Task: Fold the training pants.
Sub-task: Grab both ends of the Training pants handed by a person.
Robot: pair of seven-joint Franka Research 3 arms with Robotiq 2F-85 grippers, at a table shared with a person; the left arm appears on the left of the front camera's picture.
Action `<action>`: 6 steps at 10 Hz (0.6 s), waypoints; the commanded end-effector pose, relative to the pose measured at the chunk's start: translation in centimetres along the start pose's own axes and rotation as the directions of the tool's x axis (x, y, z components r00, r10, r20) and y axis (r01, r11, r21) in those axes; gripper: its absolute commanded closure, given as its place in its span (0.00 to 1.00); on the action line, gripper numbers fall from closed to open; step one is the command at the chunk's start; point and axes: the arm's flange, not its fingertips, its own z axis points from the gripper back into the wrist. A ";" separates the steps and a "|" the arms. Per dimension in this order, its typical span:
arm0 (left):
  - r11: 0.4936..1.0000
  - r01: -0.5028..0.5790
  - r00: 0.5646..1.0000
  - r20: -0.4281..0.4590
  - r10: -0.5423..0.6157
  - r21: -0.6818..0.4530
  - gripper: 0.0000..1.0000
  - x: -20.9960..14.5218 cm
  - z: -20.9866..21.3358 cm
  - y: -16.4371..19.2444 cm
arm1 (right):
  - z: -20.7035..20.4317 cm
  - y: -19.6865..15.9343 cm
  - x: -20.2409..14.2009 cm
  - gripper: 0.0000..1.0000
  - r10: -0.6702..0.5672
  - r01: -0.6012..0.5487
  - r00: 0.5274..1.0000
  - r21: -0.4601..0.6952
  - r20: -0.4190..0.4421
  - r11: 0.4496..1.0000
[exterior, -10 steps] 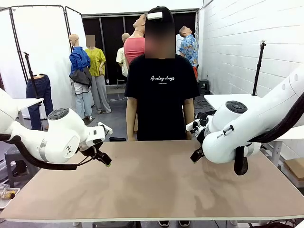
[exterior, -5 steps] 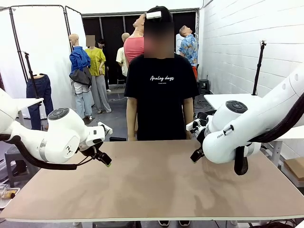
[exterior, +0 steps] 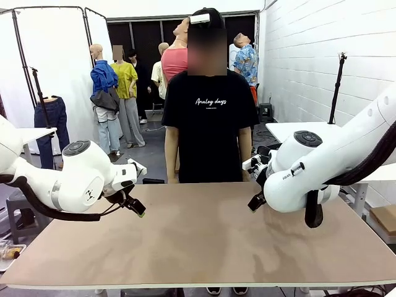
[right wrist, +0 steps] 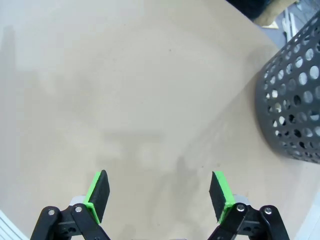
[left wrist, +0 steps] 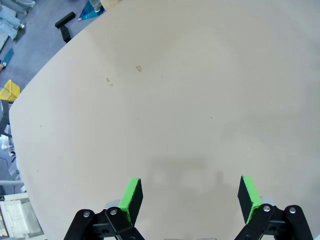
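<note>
The training pants are out of view. The tan table [exterior: 198, 235] lies bare between the arms. My left gripper [exterior: 137, 208] hangs over the table's left part, open, with bare tabletop between its green pads [left wrist: 132, 197]. My right gripper [exterior: 253, 203] hangs over the right part, also open, and its pads [right wrist: 98, 194] hold nothing. A person in a black T-shirt [exterior: 210, 124] stands at the far edge, arms down at the sides.
A dark perforated basket [right wrist: 295, 100] stands at the edge of the right wrist view, by the table's border. A few small specks [left wrist: 138, 68] mark the tabletop in the left wrist view. Another white table [exterior: 297, 131] stands behind on the right.
Both arms and the person at the table have kept still. Only someone far in the background has shifted.
</note>
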 end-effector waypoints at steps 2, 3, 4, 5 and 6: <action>1.000 -0.017 0.999 -0.051 0.016 -0.007 0.00 1.7 4.7 -1.2 | 3.5 -0.6 1.5 0.00 -0.032 0.035 0.999 0.074 -0.038 0.997; 1.000 -0.005 0.998 -0.055 0.005 -0.010 0.00 2.5 6.3 -1.5 | 4.9 -0.9 2.1 0.00 -0.026 0.030 0.999 0.085 -0.042 0.996; 1.000 -0.003 0.998 -0.069 0.003 -0.009 0.00 3.2 7.8 -1.6 | 6.4 -0.9 2.6 0.00 -0.025 0.028 0.999 0.090 -0.042 0.996; 1.000 0.003 0.998 -0.068 -0.004 -0.011 0.00 3.9 9.5 -1.5 | 8.0 -0.7 3.4 0.00 -0.021 0.024 0.999 0.084 -0.035 0.996; 1.000 0.010 0.998 -0.060 -0.011 -0.017 0.00 4.5 10.8 -1.7 | 9.8 -0.7 3.8 0.00 -0.017 0.019 1.000 0.071 -0.020 0.997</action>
